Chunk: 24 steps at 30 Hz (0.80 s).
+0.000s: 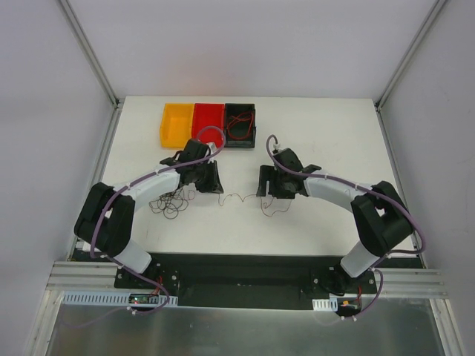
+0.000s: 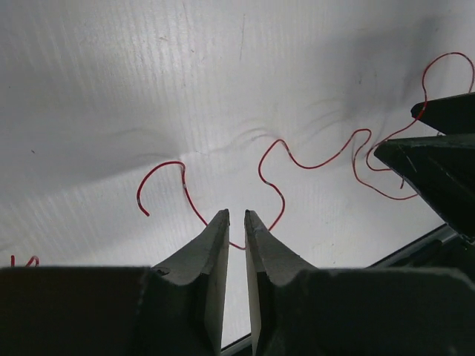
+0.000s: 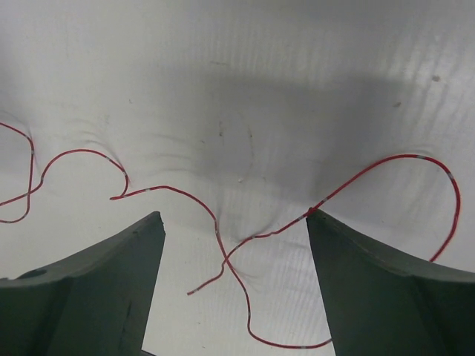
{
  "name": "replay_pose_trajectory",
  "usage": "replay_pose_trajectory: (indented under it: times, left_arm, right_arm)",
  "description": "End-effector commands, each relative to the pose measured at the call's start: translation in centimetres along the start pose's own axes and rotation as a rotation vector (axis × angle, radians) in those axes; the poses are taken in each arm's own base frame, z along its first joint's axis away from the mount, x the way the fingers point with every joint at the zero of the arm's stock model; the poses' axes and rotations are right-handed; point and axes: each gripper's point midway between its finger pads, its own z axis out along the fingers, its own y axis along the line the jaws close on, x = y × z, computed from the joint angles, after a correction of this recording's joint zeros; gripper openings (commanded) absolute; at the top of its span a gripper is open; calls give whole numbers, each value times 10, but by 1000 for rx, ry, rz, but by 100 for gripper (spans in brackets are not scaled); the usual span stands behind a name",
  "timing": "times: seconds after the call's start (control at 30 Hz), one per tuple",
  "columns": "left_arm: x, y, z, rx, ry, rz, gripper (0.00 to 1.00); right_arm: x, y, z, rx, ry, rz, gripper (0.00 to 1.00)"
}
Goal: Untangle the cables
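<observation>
A thin red cable [image 1: 236, 197] runs in curls across the white table between my two grippers. To its left lies a tangle of dark cables [image 1: 172, 204]. My left gripper [image 1: 210, 178] stands over the red cable's left part. In the left wrist view its jaws [image 2: 237, 213] are drawn close with a narrow gap, and the red cable [image 2: 312, 165] crosses that gap low between the fingers. My right gripper [image 1: 263, 182] is wide open over the cable's right end. There the red cable [image 3: 178, 190] crosses itself between the fingers and touches the right fingertip [image 3: 312, 216].
Three bins stand at the back: yellow [image 1: 177, 122], red [image 1: 208, 119] and black [image 1: 240, 122], the black one holding a red wire. My right gripper's fingers [image 2: 438, 159] show at the right edge of the left wrist view.
</observation>
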Motion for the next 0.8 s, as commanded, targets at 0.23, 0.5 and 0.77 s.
replay_pose_trajectory:
  times: [0.23,0.5,0.77]
  left_arm:
    - [20,14,40,-8,39,-82,6]
    - [25,8,56,57,46,-140,3]
    - [35,16,59,47,51,-160,2]
  right_arm:
    - [4,60,18,-297,-15,-200,83]
    - [10,82,33,-277,-54,-272,82]
    - [15,60,43,-19,-130,-357,66]
